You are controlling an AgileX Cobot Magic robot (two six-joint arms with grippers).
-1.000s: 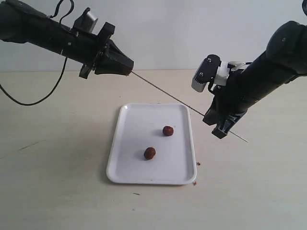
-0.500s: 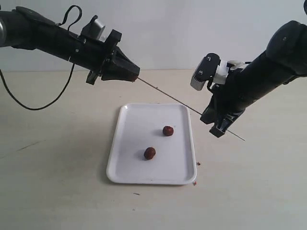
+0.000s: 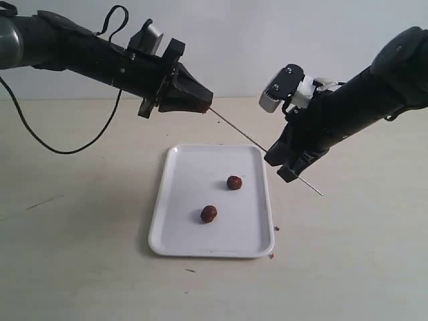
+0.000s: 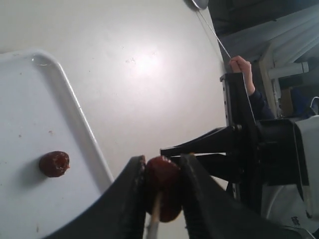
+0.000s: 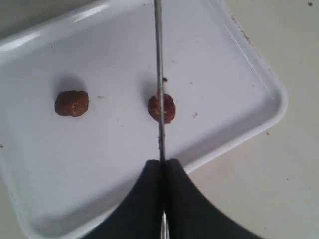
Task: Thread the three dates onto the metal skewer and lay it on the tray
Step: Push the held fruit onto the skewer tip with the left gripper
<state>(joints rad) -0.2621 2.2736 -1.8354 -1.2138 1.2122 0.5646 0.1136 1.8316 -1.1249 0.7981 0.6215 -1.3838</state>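
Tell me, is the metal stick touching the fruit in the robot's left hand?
Touching. The left wrist view shows the skewer running into the date pinched by the left hand.

From the near side, the exterior camera looks down on the whole scene, with the tray [image 3: 187,180] in the middle. The left wrist camera looks low and rightward at the right arm [image 4: 249,149]. The right wrist camera looks steeply down, close, on the tray, which all three views share.

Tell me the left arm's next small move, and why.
Probably slide the left gripper along the metal skewer toward the right gripper, which clamps the rod. The held date is pierced, the tip showing through it, and two dates on the tray wait.
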